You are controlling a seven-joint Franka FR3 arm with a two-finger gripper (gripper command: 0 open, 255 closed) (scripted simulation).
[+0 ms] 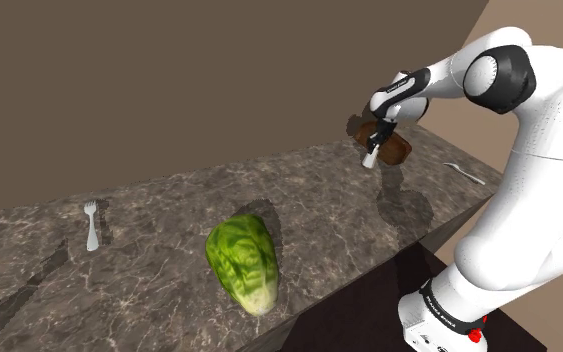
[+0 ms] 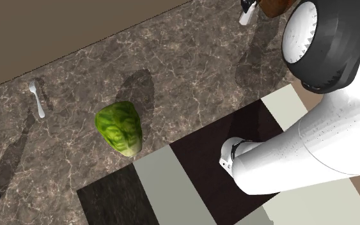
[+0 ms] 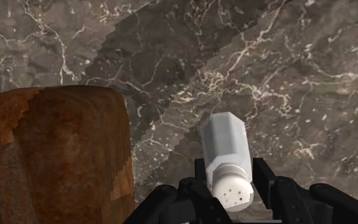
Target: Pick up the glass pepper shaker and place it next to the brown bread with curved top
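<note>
In the wrist view a white-grey pepper shaker (image 3: 225, 153) with a holed cap is clasped between my black fingers (image 3: 193, 191). My gripper (image 3: 231, 194) is shut on it, holding it above the dark marble counter (image 3: 285, 70). The brown loaf with a curved top (image 3: 53, 153) lies close beside the shaker. In the shoulder view the gripper (image 1: 376, 142) hangs at the counter's far end with the shaker (image 1: 370, 156) hanging below it, just in front of the bread (image 1: 397, 150). The second exterior view has the shaker (image 2: 245, 14) and the bread (image 2: 275, 6) at its top edge.
A green lettuce head (image 1: 242, 262) lies near the counter's front edge. A white fork (image 1: 91, 225) rests far towards the shoulder view's left. Another pale utensil (image 1: 466, 172) lies beyond the bread near the counter's end. A brown wall runs behind the counter.
</note>
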